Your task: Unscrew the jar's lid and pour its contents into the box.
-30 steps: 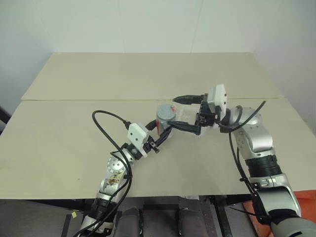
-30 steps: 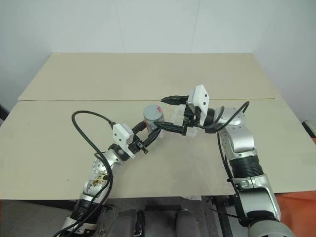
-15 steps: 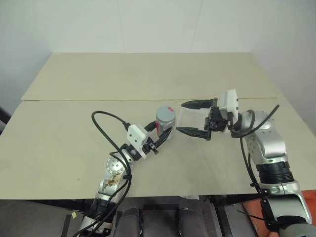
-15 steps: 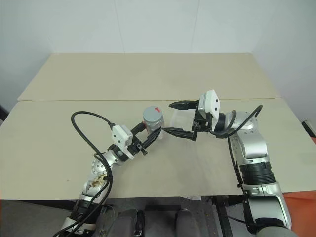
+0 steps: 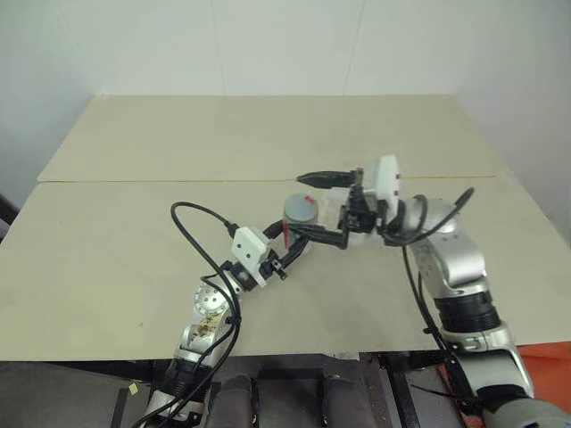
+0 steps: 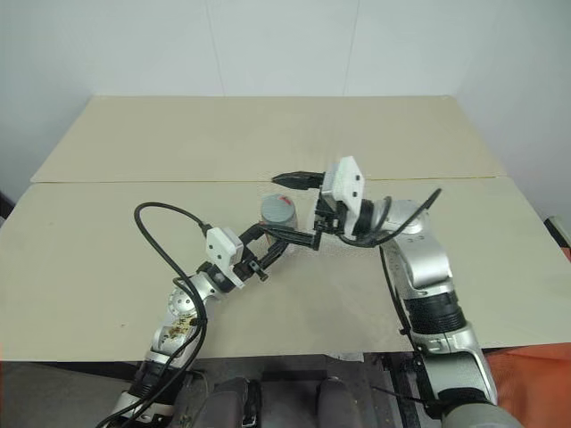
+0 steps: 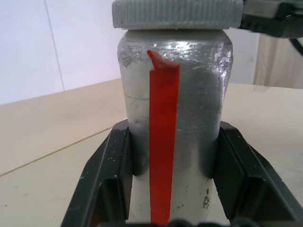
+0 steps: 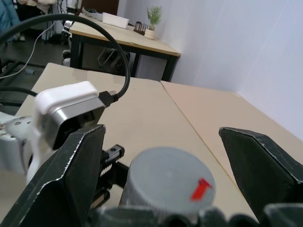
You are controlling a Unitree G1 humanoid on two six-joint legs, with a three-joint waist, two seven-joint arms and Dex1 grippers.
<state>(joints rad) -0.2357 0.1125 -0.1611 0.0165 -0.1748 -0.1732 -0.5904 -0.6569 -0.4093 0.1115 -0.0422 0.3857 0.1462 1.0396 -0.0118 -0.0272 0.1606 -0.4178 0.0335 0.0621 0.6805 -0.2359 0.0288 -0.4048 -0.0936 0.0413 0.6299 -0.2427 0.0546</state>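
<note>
White walls are seen behind a pale beige table [image 5: 134, 232], whose top is made of two boards meeting at a seam that runs from the left edge to the right edge. Near the table's middle, just on the near side of that seam, the jar [image 5: 298, 219] is held upright by the left gripper [image 5: 295, 241], whose two black fingers [image 7: 106, 177] are clamped on its lower body, one on each side. In the left wrist view the jar's wall is seen as silvery and scuffed, with a red stripe [image 7: 163, 142] running down it (its top end is curled away from the surface). What lies inside the jar cannot be told, since the wall is not seen through. The lid [image 7: 177, 13], grey and ribbed around its rim, is seated on the jar's mouth, so the jar is closed. A small red mark [image 8: 201, 188] is seen on the lid's flat top in the right wrist view. The right gripper [image 5: 312, 207] is held level from the right side, its fingers [image 8: 66, 175] spread wide apart with the lid between them, one finger on the far side of the jar and the other on the near side; neither finger is seen touching the lid. A black cable [image 5: 201, 223] is looped above the left wrist.
</note>
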